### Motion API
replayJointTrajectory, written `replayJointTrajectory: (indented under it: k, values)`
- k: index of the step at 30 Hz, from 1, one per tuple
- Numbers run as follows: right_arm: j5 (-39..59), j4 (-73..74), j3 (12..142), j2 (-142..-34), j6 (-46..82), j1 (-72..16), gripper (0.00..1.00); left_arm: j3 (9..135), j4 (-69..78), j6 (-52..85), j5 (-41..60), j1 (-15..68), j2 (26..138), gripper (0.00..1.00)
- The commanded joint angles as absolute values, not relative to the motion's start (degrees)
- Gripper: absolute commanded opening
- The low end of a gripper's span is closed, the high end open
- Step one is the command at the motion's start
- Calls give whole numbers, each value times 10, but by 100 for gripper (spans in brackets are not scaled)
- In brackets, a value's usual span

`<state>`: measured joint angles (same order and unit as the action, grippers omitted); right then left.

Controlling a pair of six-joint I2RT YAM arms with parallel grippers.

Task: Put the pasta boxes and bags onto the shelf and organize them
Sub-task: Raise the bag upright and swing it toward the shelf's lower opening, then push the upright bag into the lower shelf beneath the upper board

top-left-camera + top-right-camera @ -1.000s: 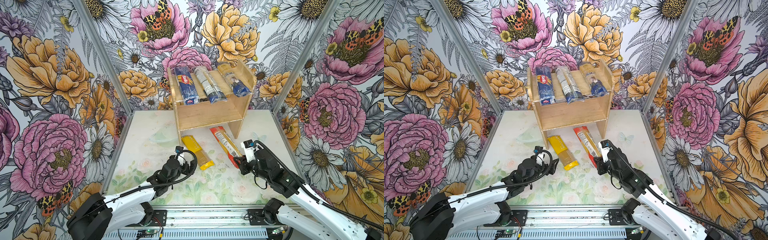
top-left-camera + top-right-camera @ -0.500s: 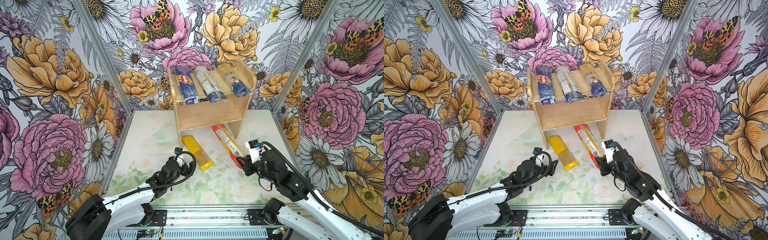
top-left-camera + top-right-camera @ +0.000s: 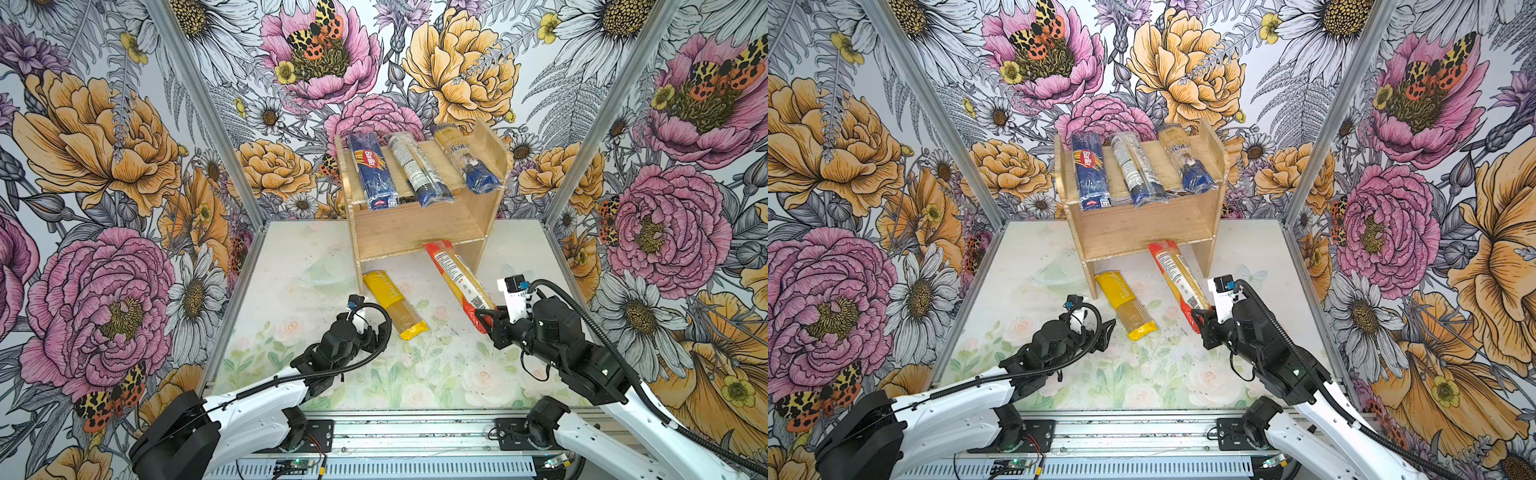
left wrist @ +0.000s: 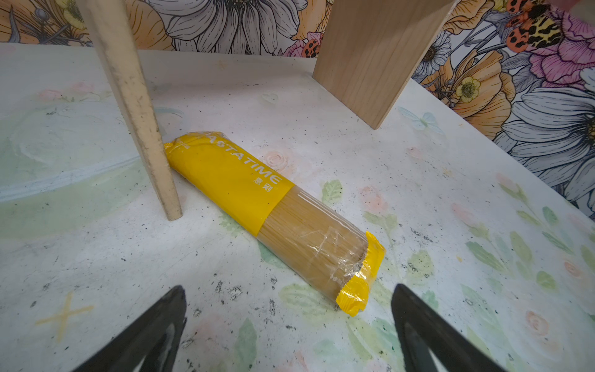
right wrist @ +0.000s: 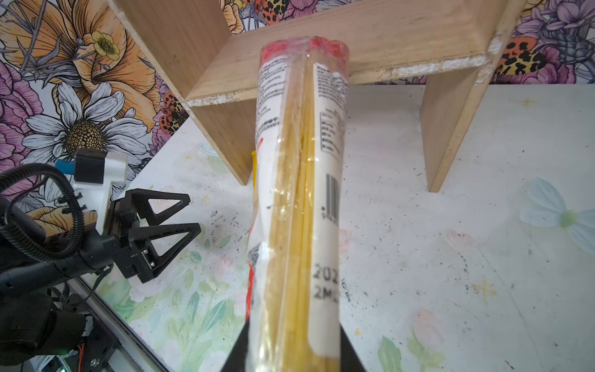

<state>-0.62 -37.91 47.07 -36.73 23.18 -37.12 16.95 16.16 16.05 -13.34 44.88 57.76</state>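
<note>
Right claw (image 3: 484,318): closed on the near end of the red-ended pack (image 3: 455,278). Held clear of the tabletop (image 3: 291,291) and slanted away toward the shelf (image 3: 415,232). Far red end at the chipped front edge of the lower board, between the two side panels. Contact with that edge not discernible. White label and barcode turned upward, with spaghetti strands visible through the clear film in the right wrist view.

Left claw (image 3: 376,332): spread wide, holding nothing, low over the tabletop. Black fingers (image 4: 154,328) on either side of the line toward the yellow-ended pack (image 3: 392,303), without touching it.

Yellow-ended pack: flat on the tabletop, lying diagonally. Far yellow end up against the foot of the shelf's left side panel, near crimped end just ahead of the open fingertips. Clear middle section showing the pasta.

Shelf: at the back of the tabletop, against the flowered wall. Upper tier loaded with three packs side by side, near ends overhanging its front edge:
- dark blue Barilla pack (image 3: 372,170) at the left
- clear-and-blue pack (image 3: 417,174) with a white label in the middle
- yellow-and-blue pack (image 3: 467,162) at the right, beside the right side panel

Lower board bare apart from the red end at its edge.
</note>
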Motion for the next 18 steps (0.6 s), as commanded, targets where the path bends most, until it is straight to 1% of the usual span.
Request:
replayJointTrajectory:
  k: [1,8,18]
  values:
    - [-22,-267,522,-366,244,-375,0,162,180,154,-140,449,584,99]
    - [-43,-250,536,-385,258,-380,0,168,187,155,-134,448,598,99]
    - [-58,-221,566,-439,259,-390,0,166,192,155,-132,449,602,99]
